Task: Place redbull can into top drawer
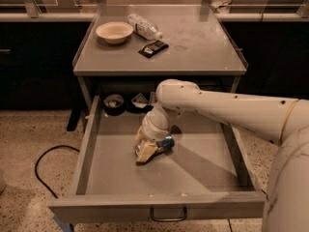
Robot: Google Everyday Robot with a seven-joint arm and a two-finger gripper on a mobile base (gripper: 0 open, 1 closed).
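Note:
The top drawer is pulled open below the grey table, with a dark pull handle on its front. My gripper reaches down into the drawer near its middle, its tips low over the drawer floor. The redbull can, blue and silver, lies on its side against the gripper's right side, at the drawer floor. The arm hides part of the can.
On the table top stand a cream bowl, a clear plastic bottle and a dark packet. At the drawer's back lie a dark roll and a small packet. A black cable runs over the floor at the left.

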